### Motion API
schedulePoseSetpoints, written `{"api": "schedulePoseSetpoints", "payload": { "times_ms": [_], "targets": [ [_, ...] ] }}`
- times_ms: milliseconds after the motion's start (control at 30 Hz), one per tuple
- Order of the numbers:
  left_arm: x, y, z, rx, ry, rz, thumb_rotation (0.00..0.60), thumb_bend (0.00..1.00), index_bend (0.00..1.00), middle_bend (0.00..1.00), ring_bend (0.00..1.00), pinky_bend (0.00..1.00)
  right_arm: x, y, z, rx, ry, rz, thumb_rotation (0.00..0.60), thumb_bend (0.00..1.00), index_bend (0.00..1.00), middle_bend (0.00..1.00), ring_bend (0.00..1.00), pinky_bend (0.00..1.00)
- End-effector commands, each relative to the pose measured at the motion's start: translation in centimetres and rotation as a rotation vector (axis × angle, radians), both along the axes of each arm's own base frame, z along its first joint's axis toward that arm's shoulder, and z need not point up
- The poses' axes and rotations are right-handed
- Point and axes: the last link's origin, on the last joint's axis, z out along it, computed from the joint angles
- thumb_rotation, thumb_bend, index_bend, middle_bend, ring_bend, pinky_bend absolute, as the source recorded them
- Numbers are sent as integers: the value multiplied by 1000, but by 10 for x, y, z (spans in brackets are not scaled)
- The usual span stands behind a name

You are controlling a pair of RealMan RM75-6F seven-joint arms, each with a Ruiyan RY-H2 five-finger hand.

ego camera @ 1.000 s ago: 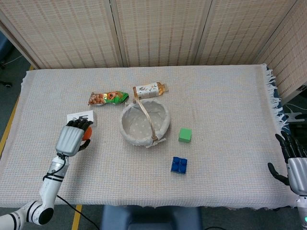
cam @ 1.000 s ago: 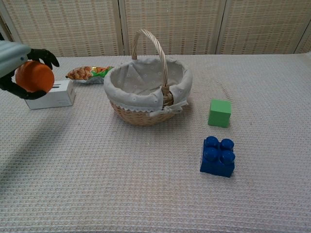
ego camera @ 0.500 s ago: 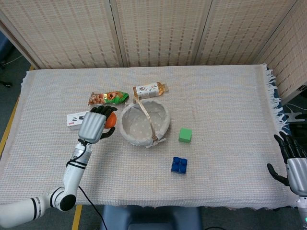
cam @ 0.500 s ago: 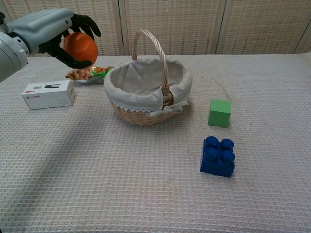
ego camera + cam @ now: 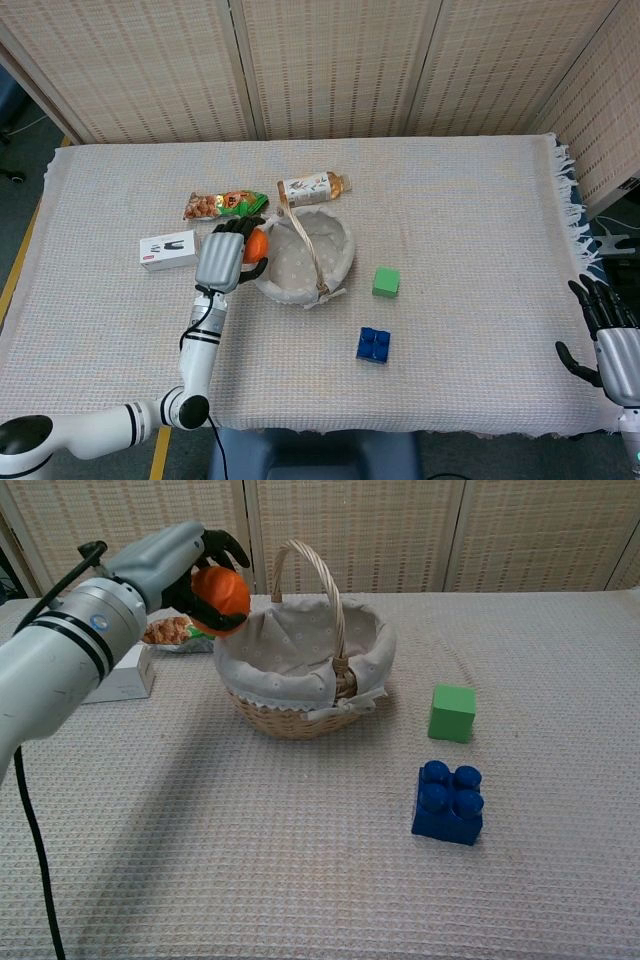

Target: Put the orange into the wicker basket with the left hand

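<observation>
I have the left hand up off the cloth with its fingers wrapped around the orange, which sits in the palm, raised. Just to the hand's right is the near rim of the wicker basket; from the head camera the orange lies right at that rim, overlapping the edge of the liner. The basket handle arches across the opening further right of the hand, leaving open room between it and the rim closest to me. The cloth-lined inside shows nothing in it that I can see.

Behind the hand lies a snack packet, and a small bottle lies behind the basket. To the hand's left is a white box with bare cloth around it.

Well off to the right, beyond the basket, stand a green cube and a blue brick. My right hand hangs at the table's far right edge, fingers apart, holding nothing.
</observation>
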Motion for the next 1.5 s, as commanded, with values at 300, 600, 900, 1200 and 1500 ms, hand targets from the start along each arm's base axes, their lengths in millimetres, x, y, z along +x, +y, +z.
{"api": "schedulePoseSetpoints", "payload": {
  "times_ms": [300, 600, 900, 1200, 1500],
  "targets": [
    [8, -5, -9, -58, -98, 83, 600, 352, 12, 112, 259, 430, 0, 0, 0, 2, -1, 0, 600, 224, 0, 0, 0, 176],
    [10, -7, -3, -76, -139, 67, 600, 349, 0, 7, 90, 273, 0, -1, -2, 10, 7, -4, 600, 224, 0, 0, 0, 176],
    [8, -10, 1, -69, -116, 59, 600, 350, 0, 0, 64, 232, 0, -1, -3, 10, 9, -4, 600, 224, 0, 0, 0, 176],
    [-19, -7, 21, -11, 115, 55, 600, 378, 0, 0, 57, 225, 0, -1, -2, 9, 6, -6, 600, 223, 0, 0, 0, 175],
    [-121, -23, 80, 66, 480, 78, 600, 377, 77, 30, 67, 225, 0, -2, -3, 18, 5, -5, 600, 224, 0, 0, 0, 176]
  ]
}}
